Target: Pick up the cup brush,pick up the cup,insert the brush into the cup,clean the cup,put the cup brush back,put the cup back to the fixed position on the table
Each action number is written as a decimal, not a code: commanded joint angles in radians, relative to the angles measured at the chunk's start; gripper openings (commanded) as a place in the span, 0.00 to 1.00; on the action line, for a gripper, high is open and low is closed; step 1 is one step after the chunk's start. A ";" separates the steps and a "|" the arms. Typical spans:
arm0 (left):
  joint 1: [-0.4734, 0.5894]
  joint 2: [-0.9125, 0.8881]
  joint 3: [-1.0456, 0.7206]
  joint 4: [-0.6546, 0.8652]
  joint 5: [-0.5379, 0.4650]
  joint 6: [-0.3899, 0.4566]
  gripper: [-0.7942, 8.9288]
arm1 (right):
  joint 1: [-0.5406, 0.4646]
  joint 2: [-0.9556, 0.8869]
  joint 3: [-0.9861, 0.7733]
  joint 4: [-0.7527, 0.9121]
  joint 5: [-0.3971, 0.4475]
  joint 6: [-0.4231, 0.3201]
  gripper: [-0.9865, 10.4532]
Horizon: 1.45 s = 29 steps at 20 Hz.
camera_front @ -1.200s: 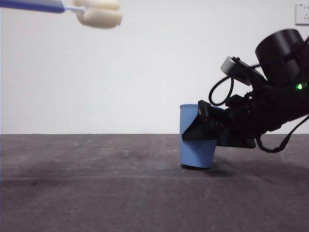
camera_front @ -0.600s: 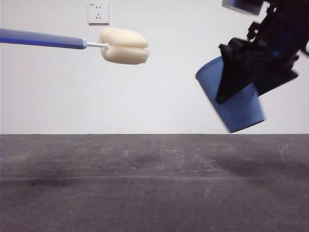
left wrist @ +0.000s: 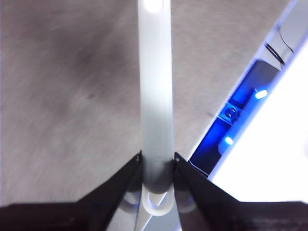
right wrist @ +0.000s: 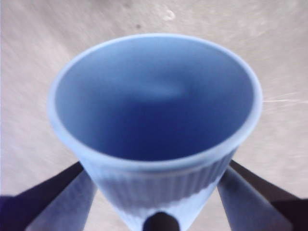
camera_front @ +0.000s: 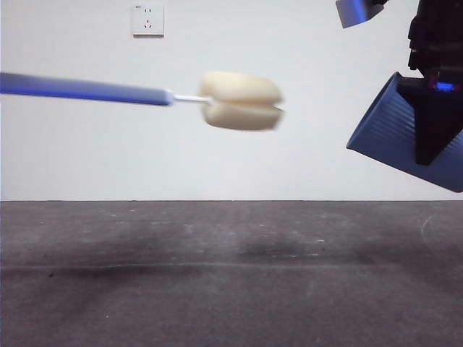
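Observation:
The cup brush (camera_front: pixel 240 100) hangs level in the air, its bluish handle (camera_front: pixel 87 88) running in from the left edge and its cream sponge head pointing right. My left gripper (left wrist: pixel 157 168) is shut on the brush handle (left wrist: pixel 155 96) near its white looped end. At the right edge the blue ribbed cup (camera_front: pixel 394 130) is lifted off the table (camera_front: pixel 217 275) and tilted, its mouth turned left toward the sponge. My right gripper (right wrist: pixel 156 211) is shut on the cup (right wrist: pixel 156 110), whose open inside shows empty. A clear gap separates sponge and cup.
A white wall socket (camera_front: pixel 147 20) sits high on the back wall. Blue-lit equipment (left wrist: pixel 236 120) shows at the table's side in the left wrist view.
The right gripper lifted the cup from the table, raised it and tilted its mouth leftward. The brush has moved rightward and a little down toward the cup.

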 commanded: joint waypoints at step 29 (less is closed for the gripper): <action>-0.160 0.321 0.001 0.335 0.122 -0.071 0.07 | 0.381 0.179 0.003 0.124 0.272 -0.341 0.08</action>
